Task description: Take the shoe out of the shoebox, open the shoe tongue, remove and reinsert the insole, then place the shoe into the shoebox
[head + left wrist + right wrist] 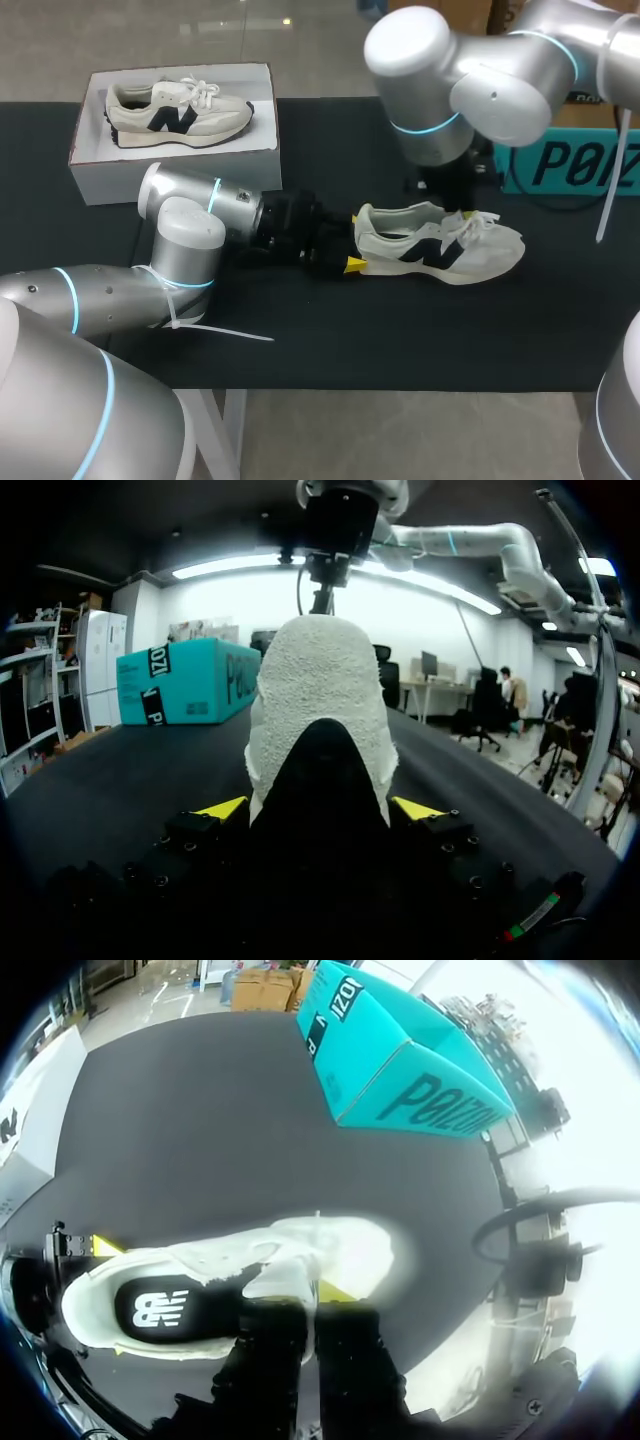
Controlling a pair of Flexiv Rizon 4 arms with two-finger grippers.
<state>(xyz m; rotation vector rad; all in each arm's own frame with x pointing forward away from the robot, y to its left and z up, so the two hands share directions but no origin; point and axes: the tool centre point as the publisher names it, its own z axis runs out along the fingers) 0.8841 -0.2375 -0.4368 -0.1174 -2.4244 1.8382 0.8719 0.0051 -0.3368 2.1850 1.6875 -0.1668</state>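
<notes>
Black cloth covers the worktop (pixel 330 340), and a white shoebox (pixel 180 170) sits at its far left corner, lid off, with a cream other shoe (pixel 178 112) standing on its sole inside, toe toward the worktop's right edge. A teal carton (pixel 565 160) stands at the far right edge. The shoe (pixel 440 245), cream with a dark side logo, stands upright on its sole near the middle of the worktop, somewhat toward the right edge, well apart from the shoebox, with its heel facing the left edge and its toe the right. The left arm comes in low from the near left corner, and the left claw (pixel 318 810) is at the shoe's heel: its yellow fingertips (pixel 222 808) stand one on each side of the heel counter and seem to press against it from both sides, so the claw appears closed on the heel at a wide spread. The right arm reaches down from the far right corner, and the right claw (pixel 312 1310) hangs directly over the laces and tongue; it is closed and seems to be pinching the laces. The dark insole with its white logo shows inside the shoe's opening in the right wrist view.
</notes>
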